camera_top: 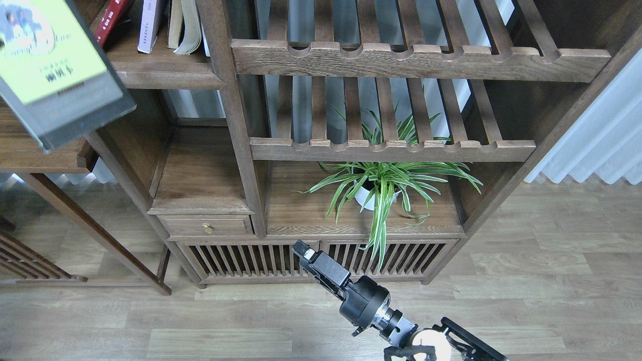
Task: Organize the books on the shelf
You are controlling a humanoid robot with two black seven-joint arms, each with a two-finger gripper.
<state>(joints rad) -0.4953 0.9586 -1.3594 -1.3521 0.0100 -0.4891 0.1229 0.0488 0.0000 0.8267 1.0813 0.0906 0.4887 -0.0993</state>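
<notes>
Far left, upper corner — the thick yellow-green book (52, 65) with its black-grey border fills the near field, tilted, its long axis running from upper left down to lower right, its lower corner overhanging a brown side surface (30, 150). No hand or gripper is visible on it; what carries it lies outside the frame, so the left gripper is not in view and its state cannot be given.

Just right of the book, and higher — the shelf (160, 70), a solid dark board with a rounded front edge. On it stand the dark red book (113, 17), leaning, the pale lavender-white book (149, 25), upright, and a further cream volume (184, 25), also upright. The shelf's free stretch lies up and to the right of the yellow-green book; judged from this, the coming move turns on swinging that long axis upright and carrying it rightward onto the board.

Centre — slatted racks (391, 60) and a potted plant (376, 188), not concerned.

Lower centre-right — the right gripper (301, 249), low before the cabinet grille, well apart from every book; seen lengthwise from above, whether its fingers are spread or pressed together cannot be told. The left side is clearly the nearer.
</notes>
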